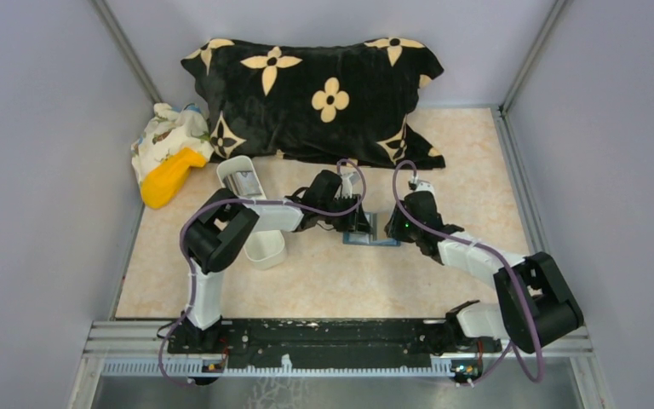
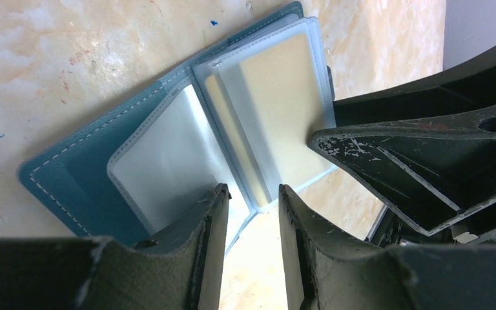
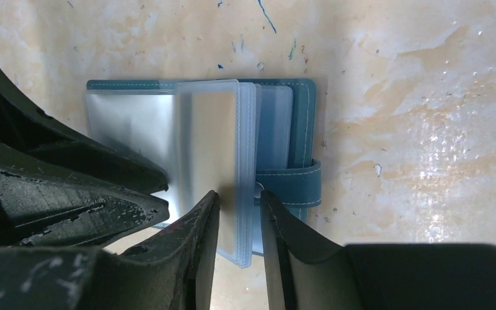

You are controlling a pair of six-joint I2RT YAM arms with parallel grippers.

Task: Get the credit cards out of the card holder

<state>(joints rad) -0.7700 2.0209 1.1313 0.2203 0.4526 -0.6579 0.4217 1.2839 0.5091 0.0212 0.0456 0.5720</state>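
The small blue-teal folding card holder is laid open, book-fashion, on the tan marbled tabletop, in the middle of the table between the two wrists. Its closing tab is undone and its clear plastic sleeves are fanned out, so the opening step can be judged as done. No card is seen lying loose on the table in any view. A thin tan card is seen inside one sleeve and a silvery card inside the sleeve beside it. Whether more are tucked into the other sleeves cannot be told. The removal itself is therefore judged as not yet begun, and every card is left to be drawn out.

The left gripper is set at the lower edge of the sleeves with its fingers spread a little. The corner of the sleeve stack is straddled and bare table is seen in the gap, so nothing is judged to be pinched. The right gripper is placed around one raised sleeve leaf, its fingers narrowly parted and the gap nearly filled by the leaf. Whether that leaf is actually clamped or only enclosed cannot be told.
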